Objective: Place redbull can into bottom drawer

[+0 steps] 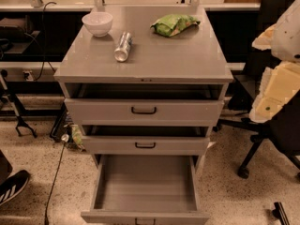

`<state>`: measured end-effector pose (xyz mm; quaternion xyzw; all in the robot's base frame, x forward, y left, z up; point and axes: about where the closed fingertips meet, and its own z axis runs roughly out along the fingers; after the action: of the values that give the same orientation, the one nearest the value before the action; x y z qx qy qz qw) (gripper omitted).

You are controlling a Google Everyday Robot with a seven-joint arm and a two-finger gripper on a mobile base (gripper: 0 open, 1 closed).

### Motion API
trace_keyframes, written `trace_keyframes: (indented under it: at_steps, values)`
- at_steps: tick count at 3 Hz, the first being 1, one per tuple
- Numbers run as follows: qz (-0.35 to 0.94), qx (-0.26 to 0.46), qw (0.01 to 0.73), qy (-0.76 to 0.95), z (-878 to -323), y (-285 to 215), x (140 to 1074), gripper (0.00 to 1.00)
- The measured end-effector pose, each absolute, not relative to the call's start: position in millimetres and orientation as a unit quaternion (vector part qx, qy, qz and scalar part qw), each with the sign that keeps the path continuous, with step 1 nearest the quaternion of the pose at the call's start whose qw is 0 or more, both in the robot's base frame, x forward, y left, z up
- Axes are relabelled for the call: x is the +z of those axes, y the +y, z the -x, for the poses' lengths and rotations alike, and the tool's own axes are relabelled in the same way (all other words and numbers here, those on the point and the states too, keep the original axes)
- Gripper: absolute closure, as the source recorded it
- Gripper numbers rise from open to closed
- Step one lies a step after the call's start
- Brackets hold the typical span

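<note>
- Bottom drawer [145,184]: nearest item, pulled fully out. Its grey floor is bare and the small dark handle sits on the front lip. It looks ready to receive the can.
- Middle drawer [145,145] and top drawer [144,110]: both shallower and each a little ajar. Their fronts overhang the rear of the bottom drawer, so the drop is best made toward its front half.
- Cabinet top [183,60]: flat grey surface holding three objects.
- Redbull can [123,46]: on the left part of the cabinet top, lying on its side with one round end toward the viewer. It is not yet grasped.
  - Step in hand, as judged: reach and pick.
  - A lying can rolls sideways, so I would come down from above and close across its narrow body near mid-length.
- White bowl [97,22]: behind and left of the can, near but apart. Keep the approach off its rim.
- Green bag [174,24]: crinkled, at the rear right, well apart from the can.
- Gripper [280,90]: pale cream part at the right edge, off the cabinet's right side, carrying nothing visible. It is well apart from the can, higher than the cabinet top. I cannot tell whether it is spread or closed.
- Arm [288,27]: white section above the gripper at the right edge, in front of a dark office chair [262,139].
</note>
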<state>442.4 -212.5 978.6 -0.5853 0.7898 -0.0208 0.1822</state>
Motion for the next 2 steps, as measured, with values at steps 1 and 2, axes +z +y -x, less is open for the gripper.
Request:
trace_keyframes:
  at_steps: [1,2]
  values:
    - [0.559,0.011,0.220,0.800,-461.0,-194.9,971.9,0.00]
    - [0.528,0.037,0.289,0.798,-505.9,-163.7,968.2,0.00]
